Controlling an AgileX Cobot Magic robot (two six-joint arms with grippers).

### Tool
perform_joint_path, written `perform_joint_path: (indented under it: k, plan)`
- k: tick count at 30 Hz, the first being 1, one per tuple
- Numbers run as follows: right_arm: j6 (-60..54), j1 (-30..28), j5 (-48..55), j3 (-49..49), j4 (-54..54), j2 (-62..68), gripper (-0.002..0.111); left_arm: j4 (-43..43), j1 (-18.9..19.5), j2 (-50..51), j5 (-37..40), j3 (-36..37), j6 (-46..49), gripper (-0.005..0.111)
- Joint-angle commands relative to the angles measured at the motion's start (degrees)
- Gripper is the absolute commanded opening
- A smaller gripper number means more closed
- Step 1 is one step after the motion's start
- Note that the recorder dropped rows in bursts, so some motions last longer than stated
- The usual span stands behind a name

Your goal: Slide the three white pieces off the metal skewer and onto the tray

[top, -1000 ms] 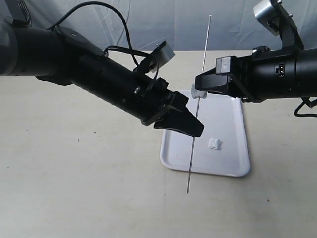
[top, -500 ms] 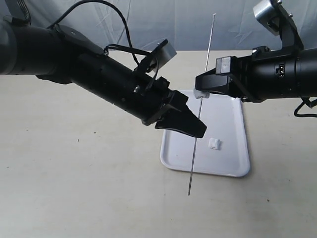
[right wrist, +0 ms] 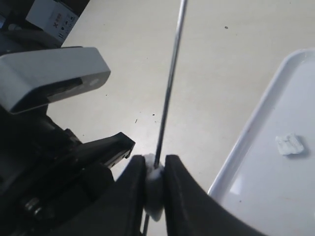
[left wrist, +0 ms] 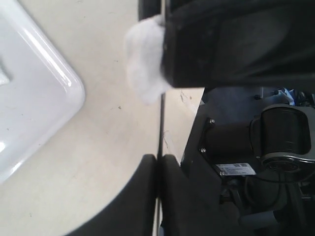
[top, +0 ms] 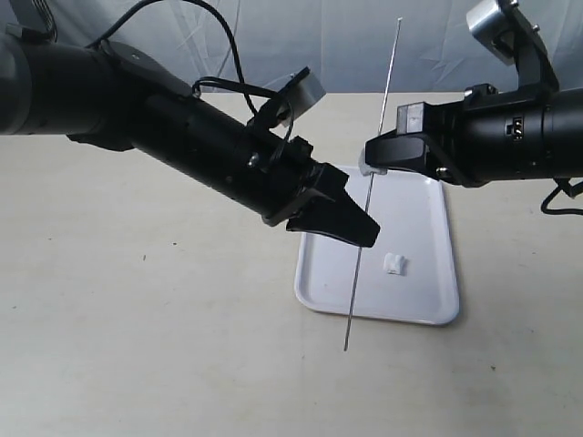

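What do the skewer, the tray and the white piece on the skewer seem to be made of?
The skewer: grey metal, probably steel; it is thin and straight, with a dull sheen.
The tray: white plastic, it seems; it is smooth and glossy, with bright reflections along its rim.
The white piece: soft, matte and fuzzy-edged, perhaps marshmallow or foam; I cannot tell which.

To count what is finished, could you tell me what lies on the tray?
One white piece lies loose on the tray. The left pincer hides part of the tray, so anything there cannot be seen.
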Motion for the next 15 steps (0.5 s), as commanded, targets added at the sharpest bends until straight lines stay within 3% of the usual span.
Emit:
perform_joint_path:
  k: [1,15]
  plan:
    - [-0.48,-0.25,-1.01,-0.08,1.04,-0.43,0.014,1.21,-0.64,-0.26,-0.22,-0.31,-0.99,0.0]
    - [-0.97,-0.25,-3.59,-0.08,2.11,-0.43,0.014,1.71,-4.11,-0.26,-1.57,1.3,-0.99,0.0]
